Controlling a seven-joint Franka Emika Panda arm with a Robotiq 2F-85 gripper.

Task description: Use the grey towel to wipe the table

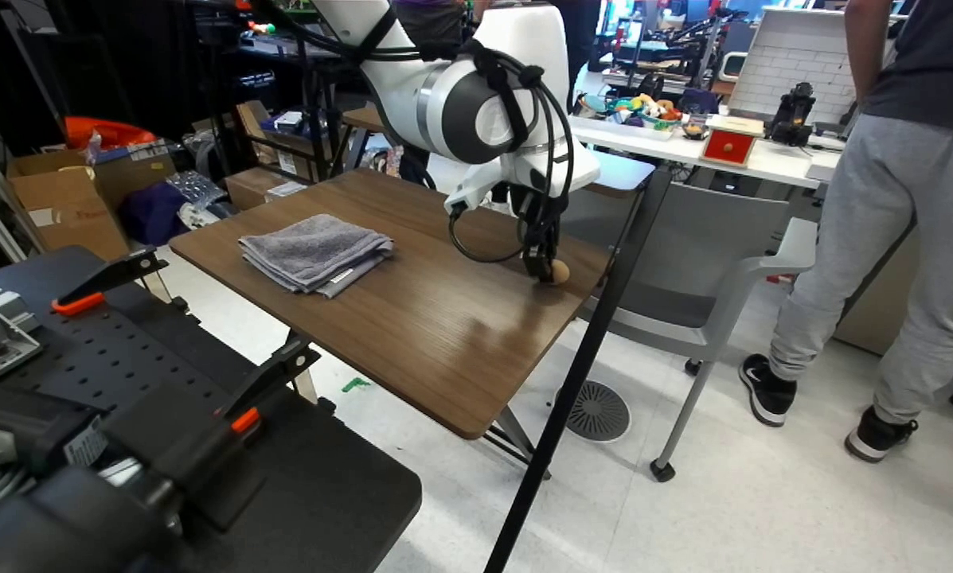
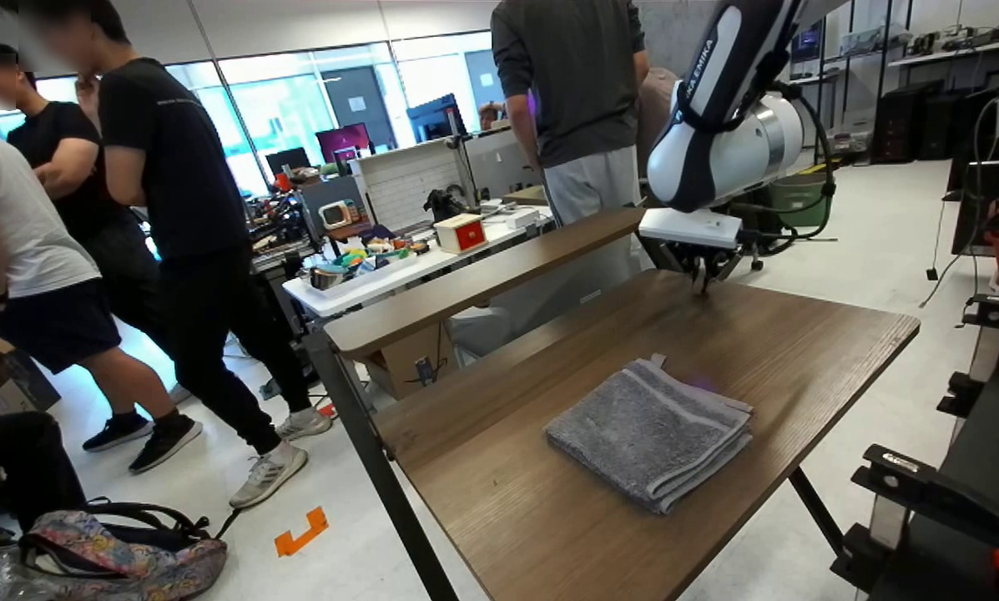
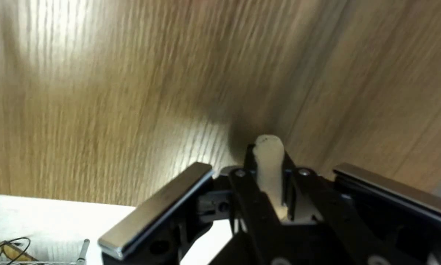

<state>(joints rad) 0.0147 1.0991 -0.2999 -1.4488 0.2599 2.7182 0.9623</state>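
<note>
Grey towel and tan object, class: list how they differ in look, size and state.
The grey towel is a flat, folded cloth; the tan object has a rounded end. The grey towel is far larger than the tan object. The grey towel lies on the table; the tan object is held in the gripper. In an exterior view, both appear against the table.

Red-fronted box (image 1: 732, 141) on white table (image 1: 772, 166); grey chair (image 1: 699, 231) near standing person (image 1: 918, 215); patterned backpack (image 2: 136, 553) on floor (image 2: 374, 542).
</note>
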